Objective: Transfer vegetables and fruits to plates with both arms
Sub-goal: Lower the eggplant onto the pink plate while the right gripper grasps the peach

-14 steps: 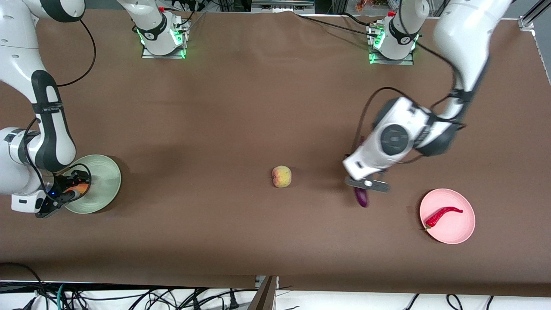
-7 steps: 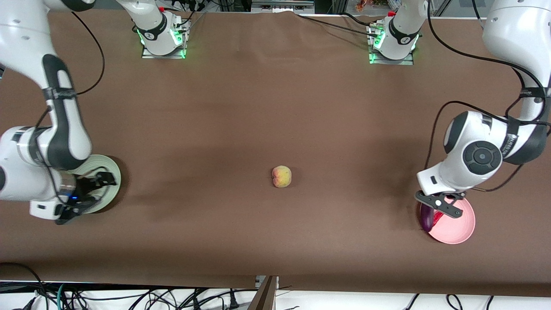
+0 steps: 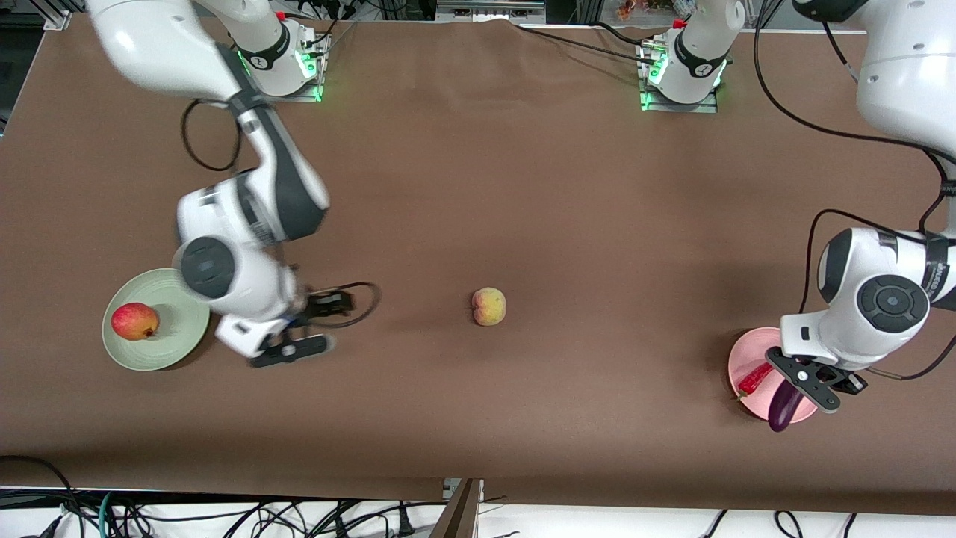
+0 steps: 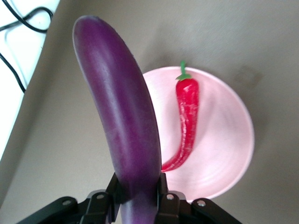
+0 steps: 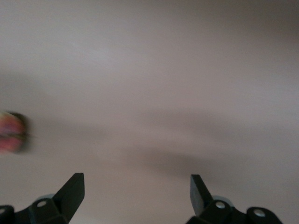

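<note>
The red fruit (image 3: pixel 134 321) lies on the pale green plate (image 3: pixel 183 299) at the right arm's end of the table. My right gripper (image 3: pixel 291 348) is open and empty over bare table between that plate and the peach (image 3: pixel 489 306); its wrist view shows its open gripper (image 5: pixel 138 186) and a blurred fruit (image 5: pixel 11 132) at the edge. My left gripper (image 3: pixel 798 387) is shut on the purple eggplant (image 3: pixel 782 411) and holds it over the pink plate (image 3: pixel 747 355). The left wrist view shows the gripper (image 4: pixel 138 186) clamping the eggplant (image 4: pixel 121 121) above the pink plate (image 4: pixel 224 140), beside the red chili (image 4: pixel 187 121) lying on it.
The brown table cover ends close to the pink plate on the side nearer the front camera, with cables (image 3: pixel 336 519) below that edge. The arm bases (image 3: pixel 280 63) stand along the edge farthest from the front camera.
My right gripper let go of the red fruit on the green plate and moved toward the peach. My left gripper carried the eggplant from mid-table to over the pink plate.
</note>
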Robot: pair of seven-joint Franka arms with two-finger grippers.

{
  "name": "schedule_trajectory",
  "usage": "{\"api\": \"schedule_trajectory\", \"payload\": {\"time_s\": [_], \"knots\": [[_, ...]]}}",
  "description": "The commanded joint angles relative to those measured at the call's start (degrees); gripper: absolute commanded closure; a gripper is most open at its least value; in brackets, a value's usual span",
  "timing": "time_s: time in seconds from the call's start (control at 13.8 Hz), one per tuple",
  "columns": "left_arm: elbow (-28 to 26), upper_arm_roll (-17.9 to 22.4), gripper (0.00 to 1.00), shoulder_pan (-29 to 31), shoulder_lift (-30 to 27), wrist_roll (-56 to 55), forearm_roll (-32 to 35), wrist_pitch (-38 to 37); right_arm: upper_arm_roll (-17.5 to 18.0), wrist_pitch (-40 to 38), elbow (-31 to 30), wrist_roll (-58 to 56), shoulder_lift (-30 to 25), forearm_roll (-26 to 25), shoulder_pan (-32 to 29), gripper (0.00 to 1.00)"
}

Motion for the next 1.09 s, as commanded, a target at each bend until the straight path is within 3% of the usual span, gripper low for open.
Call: {"api": "schedule_trajectory", "payload": {"time_s": [0.0,0.22,0.44,0.51,0.58,1.02], "knots": [[2.9,0.2,0.88,2.8,4.6,1.9,0.9,4.8,-0.6,9.0,1.2,12.1,2.4,0.3,6.3,0.00],[2.2,-0.1,0.88,3.2,5.1,1.8,1.0,5.8,-1.1,19.6,1.2,18.6,5.6,-0.4,12.7,0.00],[1.9,-0.1,0.81,3.3,5.9,1.8,1.6,6.0,-2.4,24.9,1.2,20.8,8.8,-3.3,15.4,0.00],[1.8,-0.1,0.61,3.3,6.0,1.8,1.5,6.0,-2.4,26.9,1.2,20.7,9.8,-3.7,16.0,0.00],[1.8,-0.4,0.01,3.2,6.1,1.6,0.8,6.0,-2.5,28.5,1.3,20.7,11.1,-4.4,16.6,0.00],[2.1,-2.0,0.00,1.8,3.2,1.5,0.7,1.6,-4.7,34.8,1.5,21.0,16.0,-6.4,20.4,0.00]]}}
